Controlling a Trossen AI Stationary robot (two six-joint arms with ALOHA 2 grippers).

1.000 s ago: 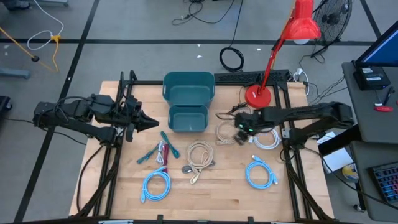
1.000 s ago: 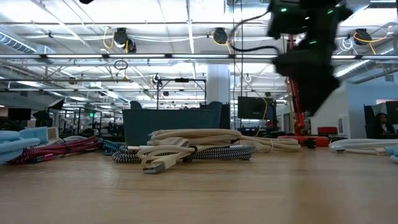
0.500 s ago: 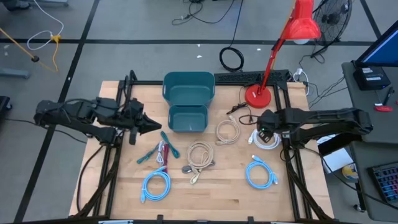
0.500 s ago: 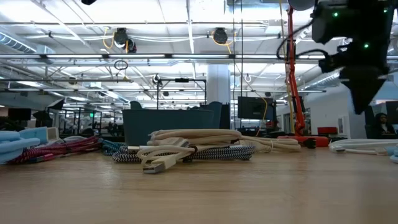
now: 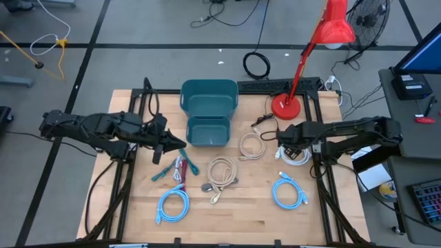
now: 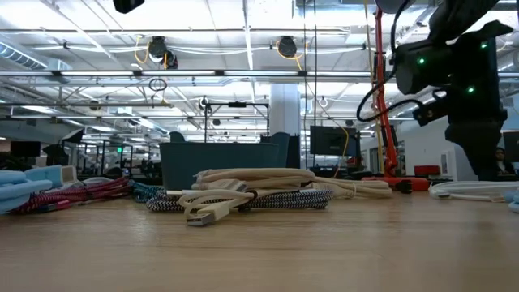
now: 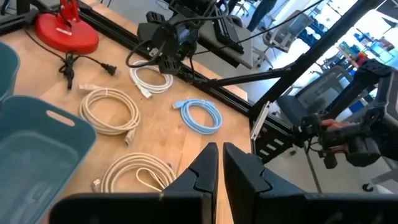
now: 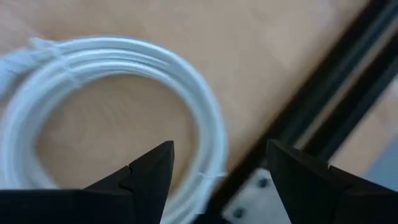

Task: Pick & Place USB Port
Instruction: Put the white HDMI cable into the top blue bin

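Here, coiled white cable flat on wood, right end effector spread wide above it

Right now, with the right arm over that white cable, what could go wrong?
The right gripper hangs with open jaws over the white cable, which lies close to the black frame rail; one jaw could catch the rail. The tied coil may be only partly caught when lifted. Carried to the teal bin, it would pass over the beige cable and might snag it.

A red desk lamp (base on the table's far edge) beside a black cable coil
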